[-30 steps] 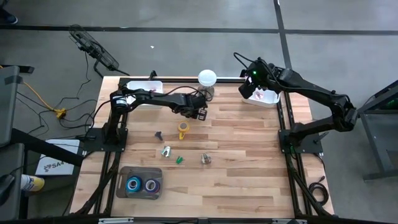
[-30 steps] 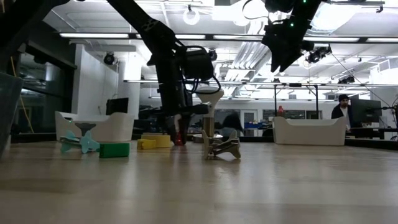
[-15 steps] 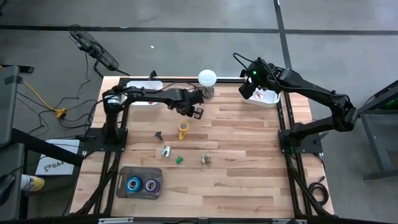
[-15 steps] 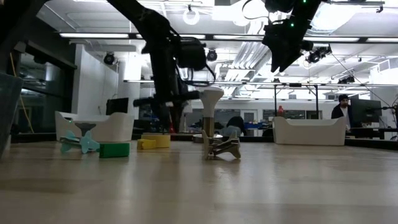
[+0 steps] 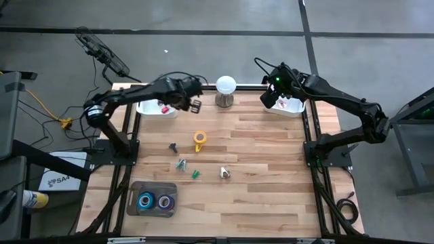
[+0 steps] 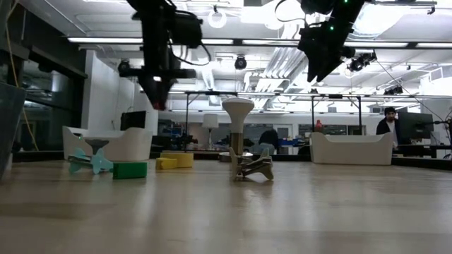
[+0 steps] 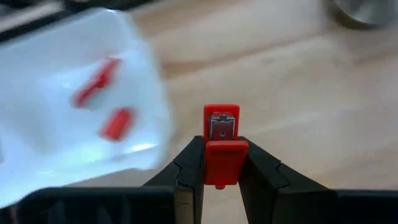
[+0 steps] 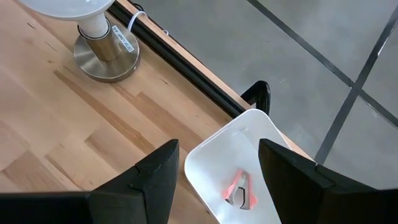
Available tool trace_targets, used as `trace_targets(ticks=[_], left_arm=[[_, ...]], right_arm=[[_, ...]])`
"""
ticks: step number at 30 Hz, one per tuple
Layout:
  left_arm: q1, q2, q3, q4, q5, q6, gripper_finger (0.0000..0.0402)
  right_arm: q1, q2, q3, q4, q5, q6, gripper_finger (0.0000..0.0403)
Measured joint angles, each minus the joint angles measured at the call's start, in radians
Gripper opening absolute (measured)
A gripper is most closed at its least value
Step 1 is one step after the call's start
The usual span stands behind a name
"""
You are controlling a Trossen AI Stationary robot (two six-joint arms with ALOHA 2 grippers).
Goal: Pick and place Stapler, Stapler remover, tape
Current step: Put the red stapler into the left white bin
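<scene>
My left gripper (image 5: 195, 104) is shut on a small red stapler (image 7: 222, 146) and hangs high over the table's far left part, beside a white tray (image 5: 157, 107) that holds red pieces (image 7: 99, 102). My right gripper (image 8: 219, 149) is open above a second white tray (image 5: 286, 106) at the far right. A pink-red staple remover (image 8: 239, 190) lies in that tray. Blue (image 5: 145, 200) and purple (image 5: 164, 201) tape rolls lie in a dark tray (image 5: 133, 203) near the front edge. A yellow-orange roll (image 5: 199, 140) lies on the wood at mid table. My left gripper pinches the red stapler between its two fingers (image 7: 189, 168), one on each long side. The stapler's end with the metal plate (image 7: 222, 124) sticks out past the fingertips. It is lifted clear of the table, near the white tray's edge.
A white-domed stand on a round metal base (image 5: 225, 88) rises at the far edge between the two trays. Small pieces lie at mid table: a dark one (image 5: 173, 146), a silvery-teal one (image 5: 181, 163), a green block (image 5: 196, 174) and a silvery one (image 5: 224, 173). People show in the room beyond.
My left gripper has risen from the table near the domed stand and swung toward the far left, up to the left white tray, carrying the red stapler clear of the wood.
</scene>
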Motion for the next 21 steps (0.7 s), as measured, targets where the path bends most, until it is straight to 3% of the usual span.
trace_targets(ticks=[8,13,21], left_arm=[[0.125,-0.077,0.000,-0.163,-0.114,0.026,0.0067],[0.201,-0.077,-0.022,-0.138,-0.114,0.094,0.0068],[0.300,-0.075,-0.155,-0.056,-0.027,0.162,0.0068]], right_arm=[[0.000,0.000,0.000,0.007,-0.018,0.002,0.0213],[0.000,0.000,0.000,0.007,-0.018,0.005,0.0213],[0.000,0.000,0.000,0.007,-0.018,0.026,0.0213]])
